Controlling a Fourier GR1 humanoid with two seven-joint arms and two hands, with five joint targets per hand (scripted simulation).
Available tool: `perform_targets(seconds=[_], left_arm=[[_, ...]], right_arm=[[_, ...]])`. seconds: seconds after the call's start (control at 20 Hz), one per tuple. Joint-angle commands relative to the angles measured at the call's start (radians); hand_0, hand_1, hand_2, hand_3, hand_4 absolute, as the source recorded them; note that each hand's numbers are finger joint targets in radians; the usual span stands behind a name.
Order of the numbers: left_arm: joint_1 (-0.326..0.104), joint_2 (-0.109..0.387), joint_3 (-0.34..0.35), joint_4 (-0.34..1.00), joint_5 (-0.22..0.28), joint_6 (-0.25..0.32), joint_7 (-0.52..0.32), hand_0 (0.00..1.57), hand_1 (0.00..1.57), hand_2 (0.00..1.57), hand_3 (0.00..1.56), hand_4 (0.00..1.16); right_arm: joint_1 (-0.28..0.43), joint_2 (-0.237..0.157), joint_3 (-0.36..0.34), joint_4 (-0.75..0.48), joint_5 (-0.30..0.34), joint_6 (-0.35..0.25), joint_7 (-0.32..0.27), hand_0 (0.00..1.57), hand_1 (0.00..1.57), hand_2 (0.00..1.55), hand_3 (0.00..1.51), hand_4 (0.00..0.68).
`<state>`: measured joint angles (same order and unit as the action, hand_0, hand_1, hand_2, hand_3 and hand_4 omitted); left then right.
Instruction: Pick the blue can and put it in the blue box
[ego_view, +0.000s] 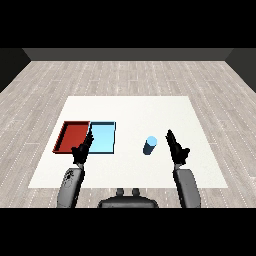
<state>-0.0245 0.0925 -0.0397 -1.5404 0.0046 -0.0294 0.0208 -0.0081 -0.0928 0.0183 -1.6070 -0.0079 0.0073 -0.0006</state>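
Head view: right hand (176, 147) is hovering, fingers straight, beside the upright blue can (150, 145).
Closing off-centre risks tipping it, well short of the light blue tray (102, 138).

Bare test room: white table (150, 107), grey plank floor (130, 75), dark walls (130, 54).

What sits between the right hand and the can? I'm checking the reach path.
Nothing: in the head view only bare table separates the right hand from the can.
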Motion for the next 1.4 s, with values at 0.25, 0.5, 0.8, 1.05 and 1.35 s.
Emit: perform_targets(seconds=[0.25,0.5,0.8,1.05,1.35], left_arm=[[0.035,-0.001,0.036,-0.073,-0.045,0.045,-0.021,0.0,0.0,0.0,0.0,0.0],[0.087,-0.032,0.071,-0.194,0.097,-0.048,-0.274,0.0,0.0,0.0,0.0,0.0],[0.057,-0.053,0.06,-0.064,0.058,-0.056,-0.367,0.0,0.0,0.0,0.0,0.0],[0.087,-0.034,0.08,-0.053,0.071,-0.097,-0.408,0.0,0.0,0.0,0.0,0.0],[-0.043,-0.011,0.13,-0.017,0.12,-0.087,-0.3,0.0,0.0,0.0,0.0,0.0]], right_arm=[[0.019,0.043,0.05,-0.007,0.112,-0.073,0.054,0.0,0.0,0.0,0.0,0.0],[-0.002,0.089,0.039,-0.006,-0.07,0.052,-0.199,0.0,0.0,0.0,0.0,0.0],[0.033,0.09,0.06,0.01,-0.065,0.068,-0.261,0.0,0.0,0.0,0.0,0.0],[0.012,0.068,0.019,-0.027,-0.106,0.074,-0.168,0.0,0.0,0.0,0.0,0.0],[-0.019,0.061,-0.029,0.101,-0.107,0.046,-0.236,0.0,0.0,0.0,0.0,0.0]])
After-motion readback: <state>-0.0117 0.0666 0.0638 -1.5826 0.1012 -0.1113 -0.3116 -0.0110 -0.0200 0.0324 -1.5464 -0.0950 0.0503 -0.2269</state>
